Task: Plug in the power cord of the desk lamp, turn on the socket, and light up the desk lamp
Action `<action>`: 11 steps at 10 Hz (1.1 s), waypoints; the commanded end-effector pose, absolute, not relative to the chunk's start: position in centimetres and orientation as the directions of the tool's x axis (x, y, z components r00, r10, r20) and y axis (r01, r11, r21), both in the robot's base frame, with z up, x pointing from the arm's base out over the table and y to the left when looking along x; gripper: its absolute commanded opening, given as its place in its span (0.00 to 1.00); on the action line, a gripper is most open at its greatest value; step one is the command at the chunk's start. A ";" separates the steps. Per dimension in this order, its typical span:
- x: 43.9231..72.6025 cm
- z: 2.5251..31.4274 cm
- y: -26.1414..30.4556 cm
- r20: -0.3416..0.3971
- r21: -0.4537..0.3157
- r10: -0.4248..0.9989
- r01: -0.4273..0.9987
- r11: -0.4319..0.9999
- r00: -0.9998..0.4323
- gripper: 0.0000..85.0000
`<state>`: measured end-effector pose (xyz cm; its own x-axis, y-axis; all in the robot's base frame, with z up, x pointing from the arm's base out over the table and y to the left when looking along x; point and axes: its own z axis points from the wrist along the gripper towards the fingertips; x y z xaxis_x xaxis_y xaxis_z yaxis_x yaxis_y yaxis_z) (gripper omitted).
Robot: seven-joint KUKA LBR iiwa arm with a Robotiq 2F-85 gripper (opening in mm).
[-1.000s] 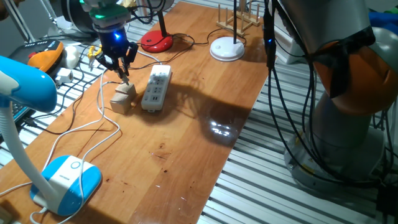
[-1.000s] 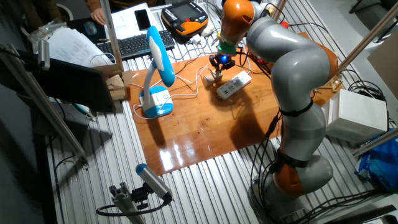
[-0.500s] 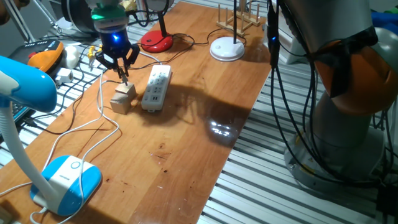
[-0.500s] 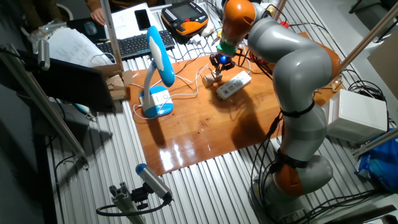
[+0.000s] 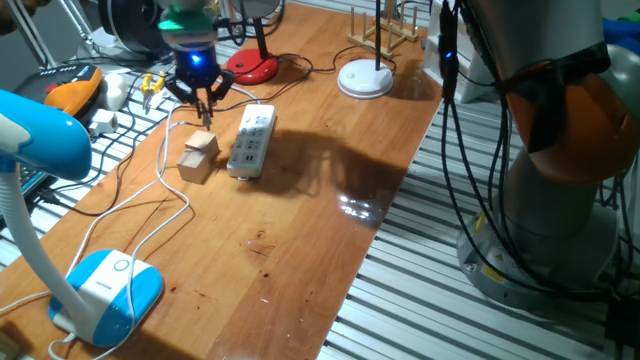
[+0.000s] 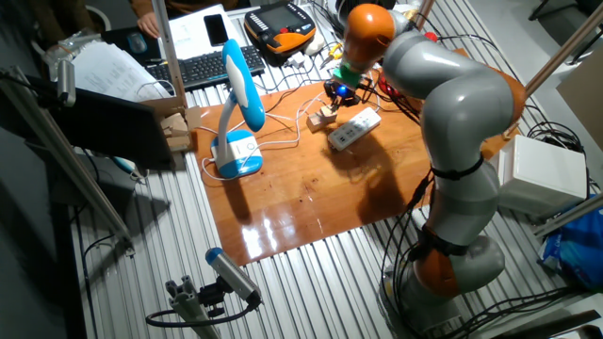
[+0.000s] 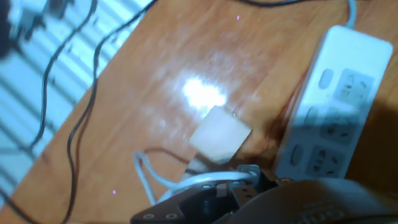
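My gripper (image 5: 206,112) hangs above the table's back left, its fingers pointing down and shut on the small plug of the white power cord (image 5: 165,150). The cord trails down to the desk lamp's light-blue base (image 5: 108,291). In the hand view the cord (image 7: 180,182) loops into my fingertips (image 7: 241,177). The socket (image 5: 251,142), a white strip, lies just right of and below the gripper, seen close in the hand view as the socket (image 7: 333,109). The other fixed view shows the gripper (image 6: 340,92), the socket (image 6: 353,129) and the desk lamp (image 6: 237,122).
A tan wooden block (image 5: 198,155) sits left of the strip, directly under my hand as the block (image 7: 219,134). A red-based lamp (image 5: 251,67) and a white disc-based lamp (image 5: 365,79) stand behind. An orange pendant (image 5: 70,92) and loose cables lie off the table's left edge.
The gripper has stayed above the wooden block and shifted only slightly, keeping the white cord with it.
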<state>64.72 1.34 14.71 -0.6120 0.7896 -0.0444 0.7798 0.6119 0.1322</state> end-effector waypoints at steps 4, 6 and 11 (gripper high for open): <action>64.2 14.8 -1.0 -0.046 0.117 0.998 0.992 -0.035 0.041 0.00; 63.5 14.9 -1.5 -0.070 0.114 0.997 0.993 -0.023 0.032 0.00; 61.6 13.9 -2.0 -0.100 0.084 0.995 0.996 0.013 -0.005 0.00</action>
<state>61.60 -2.02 13.91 -0.2900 0.9518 -0.1004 0.9507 0.2985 0.0842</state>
